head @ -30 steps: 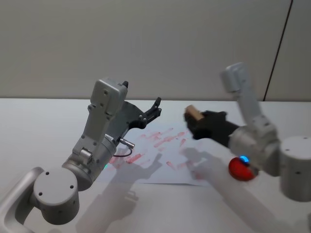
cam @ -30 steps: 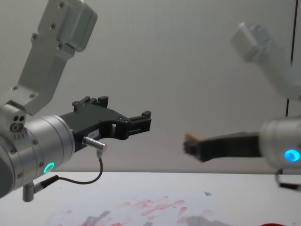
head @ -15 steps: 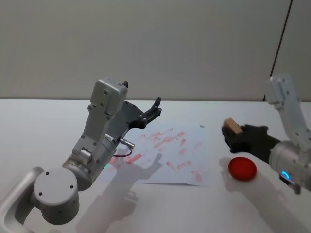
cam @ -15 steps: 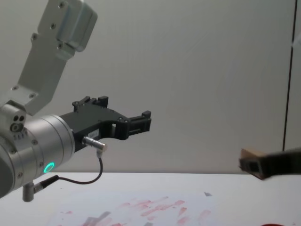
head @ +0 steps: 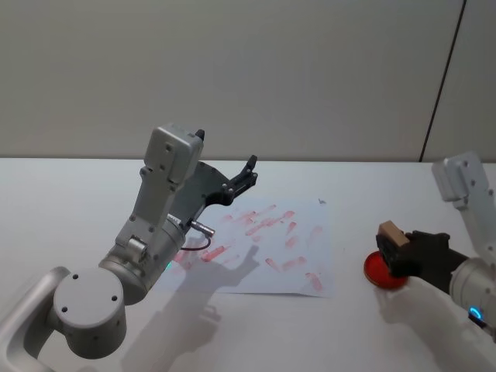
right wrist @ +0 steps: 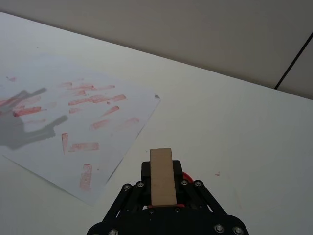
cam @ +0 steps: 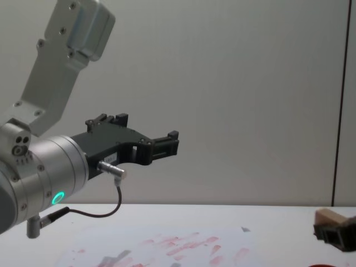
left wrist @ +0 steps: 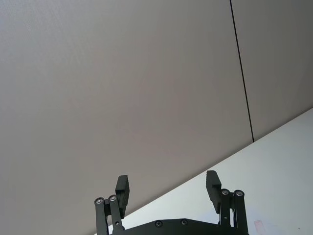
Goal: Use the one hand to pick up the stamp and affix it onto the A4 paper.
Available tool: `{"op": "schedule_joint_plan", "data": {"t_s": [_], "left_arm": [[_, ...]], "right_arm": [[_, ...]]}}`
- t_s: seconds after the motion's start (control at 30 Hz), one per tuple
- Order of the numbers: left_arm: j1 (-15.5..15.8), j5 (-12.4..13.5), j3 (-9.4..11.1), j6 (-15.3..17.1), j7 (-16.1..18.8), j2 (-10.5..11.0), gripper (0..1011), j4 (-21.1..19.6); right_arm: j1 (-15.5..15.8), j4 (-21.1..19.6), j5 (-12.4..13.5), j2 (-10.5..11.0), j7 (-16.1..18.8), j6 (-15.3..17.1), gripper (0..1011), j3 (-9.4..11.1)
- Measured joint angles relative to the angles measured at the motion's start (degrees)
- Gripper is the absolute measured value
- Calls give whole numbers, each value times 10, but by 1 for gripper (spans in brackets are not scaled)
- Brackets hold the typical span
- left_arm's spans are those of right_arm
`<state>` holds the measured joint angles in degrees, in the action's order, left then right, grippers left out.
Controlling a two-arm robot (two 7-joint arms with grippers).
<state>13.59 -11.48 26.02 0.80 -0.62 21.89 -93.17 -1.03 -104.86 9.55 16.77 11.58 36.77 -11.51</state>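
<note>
Stamp (head: 390, 232) between right end effector (head: 397, 252) fingers, above red pad (head: 377, 273).

Stamp (right wrist: 162, 176) matt wood; A4 paper (head: 298, 275) smooth, matt.

We see a white table (head: 70, 201) bearing the A4 paper (head: 306, 271), smudged with red prints, and beside it what looks like a red ink pad (head: 380, 273).

My black right gripper (head: 397, 252) holds a light-brown wooden stamp (head: 390, 232) over a red ink pad (head: 385, 273). The white A4 paper (head: 260, 244) bears red and pink smudges. My parked left gripper (head: 242, 180) is black too.
</note>
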Motion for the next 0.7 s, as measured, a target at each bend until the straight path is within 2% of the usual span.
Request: {"op": "schedule_joint_plan", "data": {"t_s": [0.3,0.7], "left_arm": [[0,0,0,0,0,0,1002,0],[0,0,0,0,0,0,1002,0]], "right_arm": [[5,15,-22,3,-8,-6,220,-3],[-7,45,-47,-5,-7,-12,220,-9]]}}
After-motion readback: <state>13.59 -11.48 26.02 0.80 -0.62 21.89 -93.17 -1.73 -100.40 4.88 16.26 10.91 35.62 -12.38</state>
